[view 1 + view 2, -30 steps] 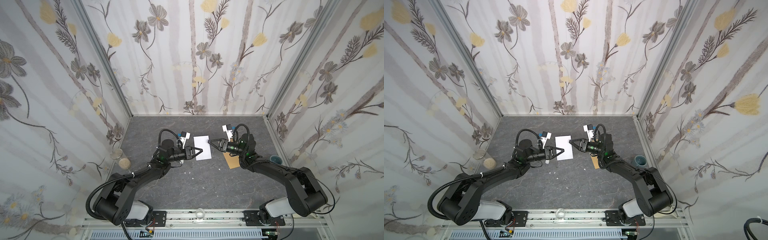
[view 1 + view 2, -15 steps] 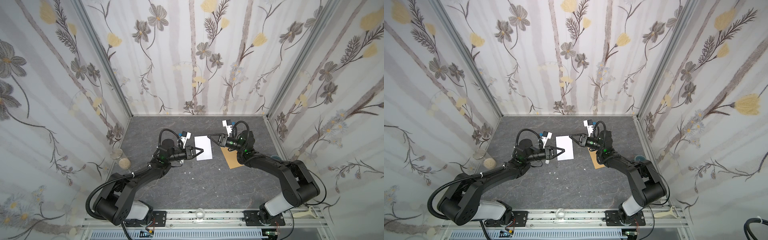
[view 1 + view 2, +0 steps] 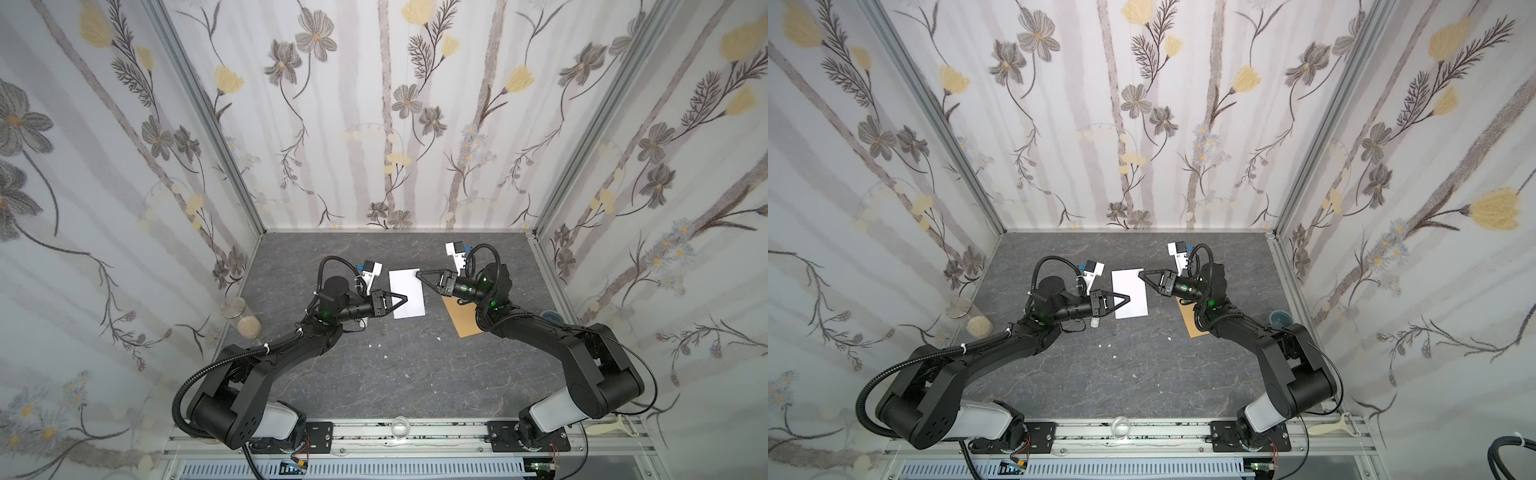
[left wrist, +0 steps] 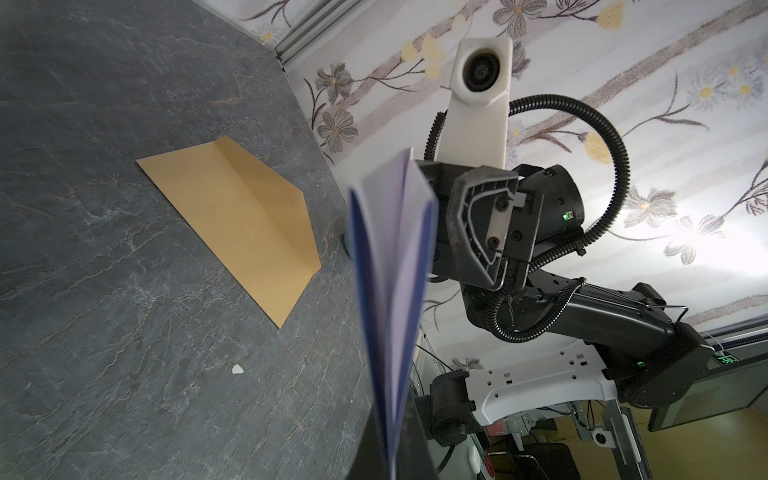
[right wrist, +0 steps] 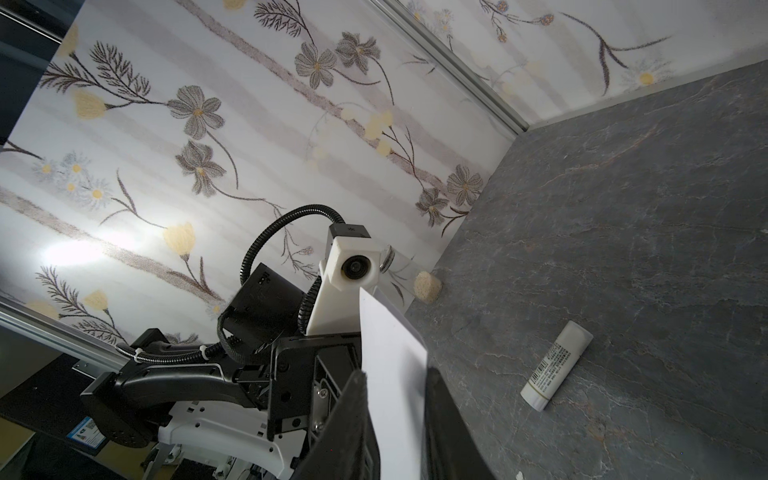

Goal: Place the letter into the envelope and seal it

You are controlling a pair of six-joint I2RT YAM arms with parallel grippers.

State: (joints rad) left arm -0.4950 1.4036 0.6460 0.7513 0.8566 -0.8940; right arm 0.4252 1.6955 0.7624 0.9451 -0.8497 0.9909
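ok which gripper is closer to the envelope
Right. The right gripper is at the edge of the letter facing the envelope; the left gripper grips the opposite edge, farther off.

A dark grey, stone-veined floor (image 3: 395,374) is shown beneath the left gripper (image 3: 406,297) and right gripper (image 3: 419,274). Beyond them it is enclosed by pale walls (image 3: 357,124) papered with grey and yellow flowers, joined at metal corner posts (image 3: 208,124). Glare (image 5: 62,249) is cast on the wallpaper.
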